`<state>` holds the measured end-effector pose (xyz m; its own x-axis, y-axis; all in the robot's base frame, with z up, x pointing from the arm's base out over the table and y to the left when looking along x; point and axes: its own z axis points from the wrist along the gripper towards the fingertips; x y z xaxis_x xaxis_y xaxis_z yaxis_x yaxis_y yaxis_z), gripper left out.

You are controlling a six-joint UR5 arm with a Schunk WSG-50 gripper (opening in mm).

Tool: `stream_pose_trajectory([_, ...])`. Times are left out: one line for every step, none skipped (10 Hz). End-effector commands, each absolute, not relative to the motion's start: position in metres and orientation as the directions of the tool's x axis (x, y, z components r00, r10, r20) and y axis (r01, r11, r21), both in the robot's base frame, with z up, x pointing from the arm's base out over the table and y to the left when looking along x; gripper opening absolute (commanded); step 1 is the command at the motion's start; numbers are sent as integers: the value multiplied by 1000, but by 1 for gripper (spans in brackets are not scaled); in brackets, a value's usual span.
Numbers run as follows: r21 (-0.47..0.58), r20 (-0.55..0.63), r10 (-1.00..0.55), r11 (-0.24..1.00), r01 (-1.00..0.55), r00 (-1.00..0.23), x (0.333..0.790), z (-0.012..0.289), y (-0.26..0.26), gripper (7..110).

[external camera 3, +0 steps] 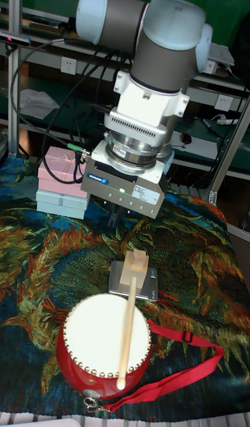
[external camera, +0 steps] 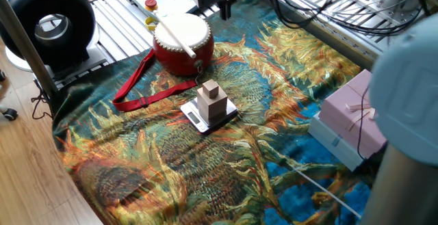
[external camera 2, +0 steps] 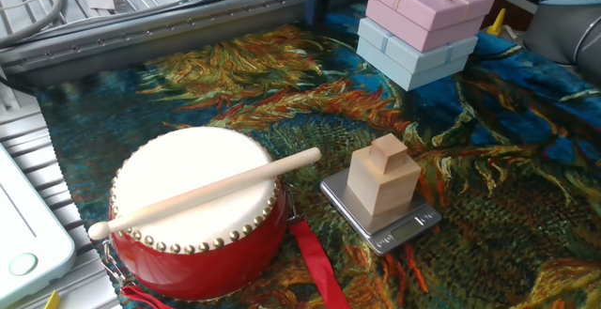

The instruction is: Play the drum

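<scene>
The drum point(external camera: 181, 46) stands at the back left of the patterned cloth, with a red body and a cream skin point(external camera 2: 192, 192). A wooden drumstick point(external camera 2: 208, 192) lies loose across the skin, and the red strap point(external camera: 145, 89) trails onto the cloth. My gripper point(external camera: 224, 7) hangs in the air just behind and to the right of the drum, clear of it. Its dark fingers sit close together with nothing between them. In the tall fixed view the gripper point(external camera 3: 119, 216) hovers well beyond the scale and the drum point(external camera 3: 105, 338).
A wooden block point(external camera: 212, 100) stands on a small scale point(external camera 2: 380, 220) in front of the drum. Stacked pink and blue gift boxes point(external camera 2: 424, 16) sit at the cloth's right edge. A black ring fan point(external camera: 44, 21) is at far left. The arm's pale elbow point(external camera: 410, 115) fills the right side.
</scene>
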<state>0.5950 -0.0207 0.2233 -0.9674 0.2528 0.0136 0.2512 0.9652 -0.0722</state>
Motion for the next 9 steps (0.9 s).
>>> stream_pose_trajectory([-63,8,242,969,241,-970,621,231,-13,7])
stream_pose_trajectory([-76,4,243,967,242,-970,627,233,-13,7])
stream_pose_trajectory([-82,3,242,967,241,-970,632,234,-11,7])
stream_pose_trajectory([-84,3,242,967,241,-970,637,236,-9,7])
stream_pose_trajectory([-85,2,245,966,244,-970,641,239,-5,7])
stream_pose_trajectory([-86,0,246,966,245,-969,646,240,-2,7])
stream_pose_trajectory([-88,1,248,965,247,-969,651,241,0,7])
stream_pose_trajectory([-87,3,249,965,248,-968,655,243,4,7])
stream_pose_trajectory([-70,9,260,963,259,-966,659,244,13,7])
